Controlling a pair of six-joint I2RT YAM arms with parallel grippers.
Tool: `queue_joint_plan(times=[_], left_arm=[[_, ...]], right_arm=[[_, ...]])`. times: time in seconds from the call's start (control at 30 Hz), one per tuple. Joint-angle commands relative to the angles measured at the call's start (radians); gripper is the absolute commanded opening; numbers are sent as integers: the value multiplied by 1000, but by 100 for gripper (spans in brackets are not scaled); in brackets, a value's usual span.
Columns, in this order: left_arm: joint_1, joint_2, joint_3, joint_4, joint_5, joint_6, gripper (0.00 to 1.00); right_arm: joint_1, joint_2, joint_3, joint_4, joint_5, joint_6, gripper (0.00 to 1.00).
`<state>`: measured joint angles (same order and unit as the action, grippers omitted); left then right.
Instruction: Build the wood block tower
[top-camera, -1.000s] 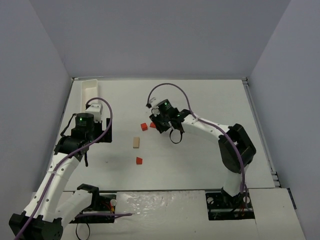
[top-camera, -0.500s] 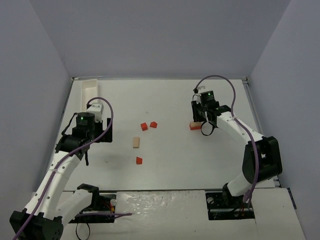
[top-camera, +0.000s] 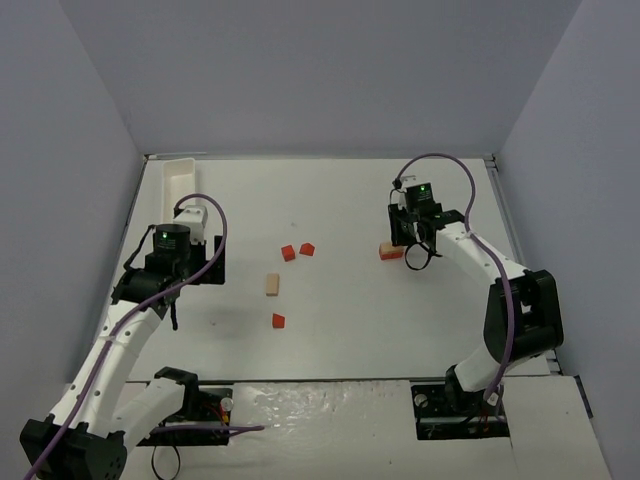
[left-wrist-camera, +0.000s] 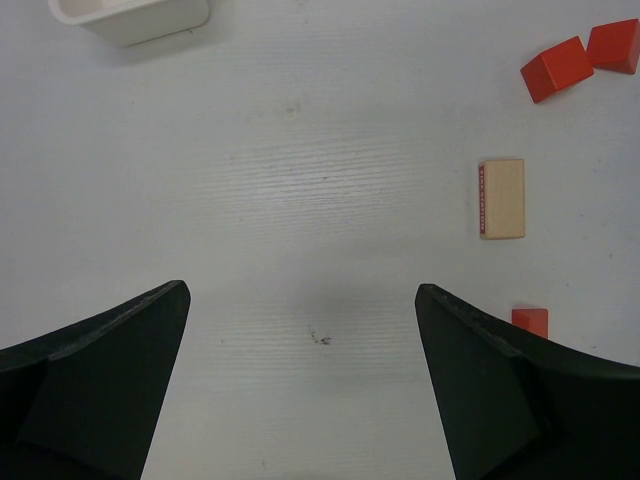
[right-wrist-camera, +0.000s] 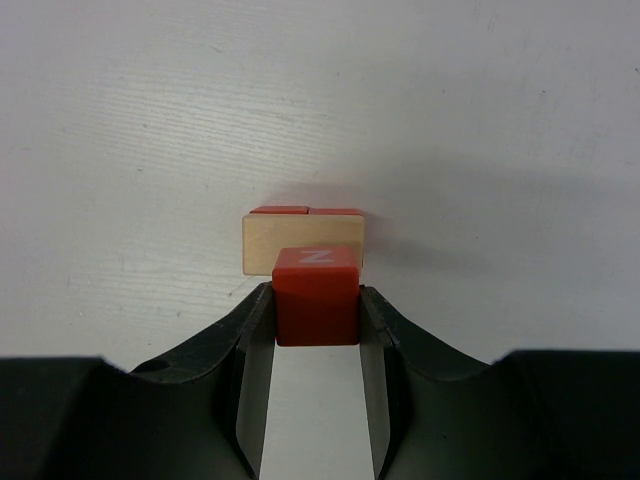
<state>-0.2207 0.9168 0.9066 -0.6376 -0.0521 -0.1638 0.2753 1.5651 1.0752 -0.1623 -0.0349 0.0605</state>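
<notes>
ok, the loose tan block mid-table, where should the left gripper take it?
Come straight down and pinch the tan block across its short width, gripping the two long sides at mid-length. It lies flat with bare table along both long sides; a red block sits apart off its near end. The left gripper is open.

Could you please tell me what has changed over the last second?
The right gripper swung rightward from beside the loose blocks to the small stack, shut on a red cube. The left gripper, open, and the four loose blocks stayed put.
</notes>
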Motion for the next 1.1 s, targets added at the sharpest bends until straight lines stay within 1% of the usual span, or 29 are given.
queue_joint_plan(times=[0.0, 0.43, 1.07], left_arm=[[1, 2, 17, 49, -4, 8, 95], [1, 2, 18, 49, -5, 9, 95], [0, 12, 19, 49, -2, 9, 95]], right_arm=[[-11, 20, 32, 7, 5, 10, 0], [-25, 54, 45, 10, 4, 5, 0], [-25, 57, 46, 29, 11, 15, 0]])
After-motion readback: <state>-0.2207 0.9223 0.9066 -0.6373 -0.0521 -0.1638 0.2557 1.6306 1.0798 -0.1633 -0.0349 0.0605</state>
